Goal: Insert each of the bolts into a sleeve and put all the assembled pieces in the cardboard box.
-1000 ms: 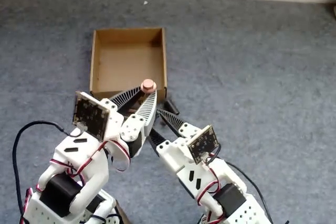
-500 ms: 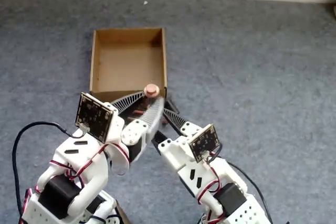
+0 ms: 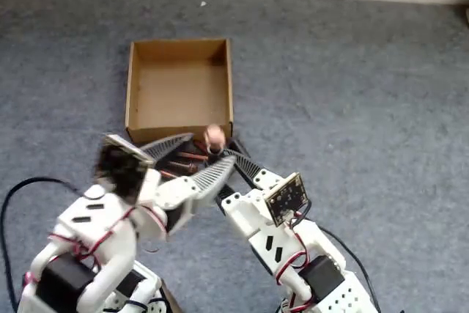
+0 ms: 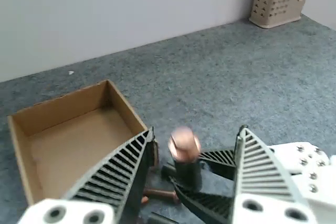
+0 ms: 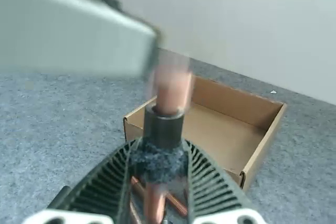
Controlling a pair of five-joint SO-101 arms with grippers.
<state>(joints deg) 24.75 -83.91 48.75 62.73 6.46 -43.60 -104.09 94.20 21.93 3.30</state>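
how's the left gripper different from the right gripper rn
The left gripper is part open; the right gripper is shut. The left gripper holds nothing; the right gripper clamps the sleeve with a bolt standing in it. Both have ribbed fingers and sit just outside the cardboard box.

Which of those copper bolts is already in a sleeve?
The upright bolt, standing in the black sleeve that the right gripper clamps. The other bolts lie bare on the carpet by the box.
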